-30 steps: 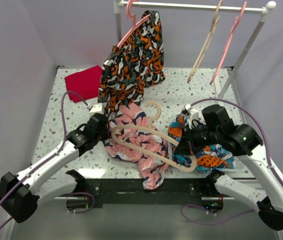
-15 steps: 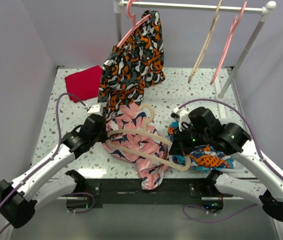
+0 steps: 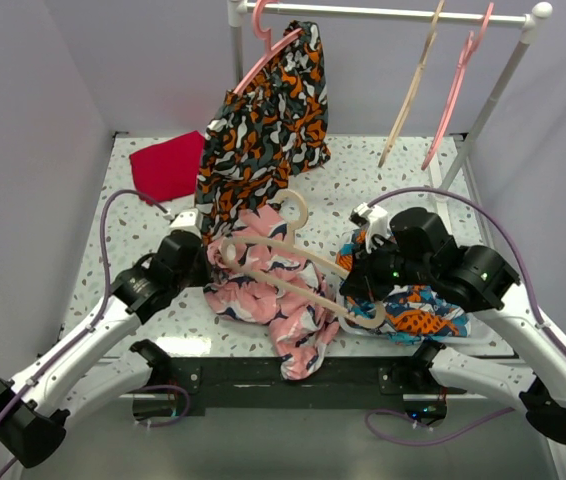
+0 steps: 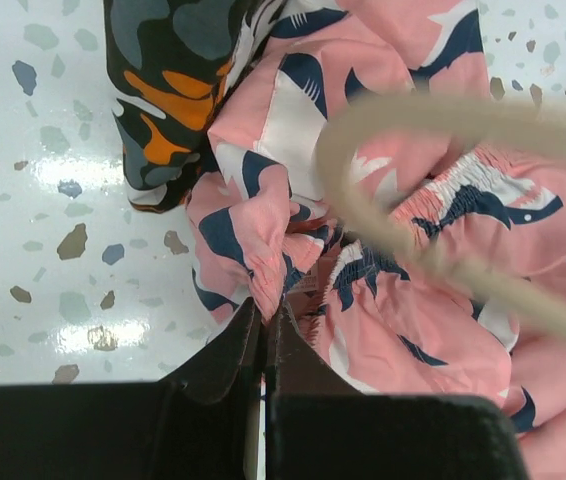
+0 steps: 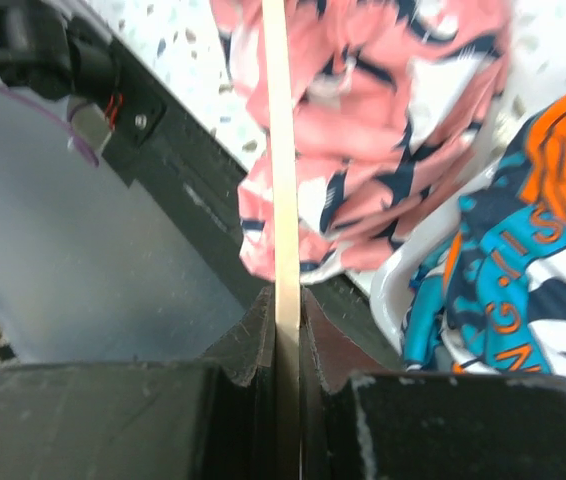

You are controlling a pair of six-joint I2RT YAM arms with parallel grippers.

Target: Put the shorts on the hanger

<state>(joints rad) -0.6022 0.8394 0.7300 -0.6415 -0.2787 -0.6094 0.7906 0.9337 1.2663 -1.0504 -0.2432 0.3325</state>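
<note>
The pink shorts [image 3: 273, 290] with a navy-and-white print lie bunched on the table between the arms, one end hanging over the front edge. My left gripper [image 3: 206, 262] is shut on a fold of the shorts [image 4: 263, 270] at their left side. My right gripper [image 3: 355, 298] is shut on the beige hanger [image 3: 283, 272], which lies tilted across the top of the shorts with its hook [image 3: 296, 205] at the far end. In the right wrist view the hanger's bar [image 5: 285, 180] runs straight up from between the jaws, over the shorts [image 5: 363, 130]. The hanger's curved shoulder [image 4: 433, 120] crosses the left wrist view.
A rail [image 3: 383, 12] at the back carries an orange-black-white garment [image 3: 268, 120] on a pink hanger, plus a beige hanger [image 3: 408, 90] and a pink hanger [image 3: 458, 85]. A red cloth [image 3: 168, 165] lies far left. A blue-orange cloth [image 3: 418, 310] sits in a white tray under my right arm.
My right gripper has swung the hanger leftward and away, so its hook is now farther back over the shorts. My left gripper has shifted slightly with the shorts' fold still in it.
</note>
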